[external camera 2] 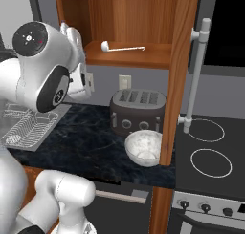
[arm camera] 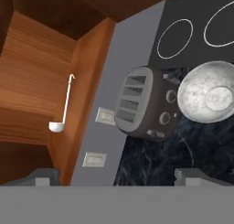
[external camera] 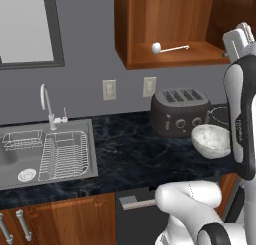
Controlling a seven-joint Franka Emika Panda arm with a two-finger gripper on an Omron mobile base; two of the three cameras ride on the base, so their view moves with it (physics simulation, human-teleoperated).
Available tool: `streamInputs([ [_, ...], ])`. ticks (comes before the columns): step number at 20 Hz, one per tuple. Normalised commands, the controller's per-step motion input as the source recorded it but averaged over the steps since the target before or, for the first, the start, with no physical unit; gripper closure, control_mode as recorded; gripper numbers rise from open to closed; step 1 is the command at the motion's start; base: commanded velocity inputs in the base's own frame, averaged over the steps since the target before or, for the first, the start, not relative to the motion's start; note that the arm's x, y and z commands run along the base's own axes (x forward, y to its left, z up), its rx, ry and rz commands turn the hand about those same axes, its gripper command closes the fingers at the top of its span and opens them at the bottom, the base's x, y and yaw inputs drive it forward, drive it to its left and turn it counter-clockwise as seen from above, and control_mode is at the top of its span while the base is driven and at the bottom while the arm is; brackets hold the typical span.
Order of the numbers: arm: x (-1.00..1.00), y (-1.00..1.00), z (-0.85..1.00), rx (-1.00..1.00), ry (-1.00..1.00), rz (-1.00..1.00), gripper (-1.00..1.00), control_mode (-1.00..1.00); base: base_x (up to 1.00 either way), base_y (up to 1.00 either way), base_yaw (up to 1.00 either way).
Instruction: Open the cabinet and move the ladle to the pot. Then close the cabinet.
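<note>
The cabinet (external camera 2: 179, 61) stood open, its door swung out edge-on over the counter; the ladle (external camera: 167, 48) lay flat on the lower shelf, bowl end to the left, handle running right, untouched; the gripper (arm camera: 117, 176) hung in front of it with fingers spread wide and nothing between them. The step in hand looked like the reach for the ladle; best, I judged, to go in level over the shelf and pinch the thin handle mid-length (the bowl end would likely roll away). From the left camera came the sink (external camera: 47, 151) and faucet; the right one gave the door's long bar handle (external camera 2: 196, 75) and the stove rings; the hand camera looked along toaster (arm camera: 146, 104) and white bowl (arm camera: 210, 97).
</note>
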Motion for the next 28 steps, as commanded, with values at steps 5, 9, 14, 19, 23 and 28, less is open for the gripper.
streamInputs([
  [5,0.21,0.03,0.0,0.14,0.11,0.1,-1.0,-1.0,0.0,0.0,0.0],
  [9,0.23,0.1,0.0,0.06,0.09,0.02,-1.0,-1.0,0.0,0.0,0.0],
  [14,0.21,0.01,0.0,0.0,0.04,0.0,-1.0,-1.0,0.0,0.0,0.0],
  [19,0.22,0.0,0.0,0.0,0.0,0.0,-1.0,-1.0,0.0,0.0,0.0],
  [23,0.17,0.0,0.0,0.0,0.0,0.0,-1.0,-1.0,0.0,0.0,0.0],
  [28,0.11,0.0,0.0,0.0,0.0,0.0,-1.0,-1.0,0.0,0.0,0.0],
])
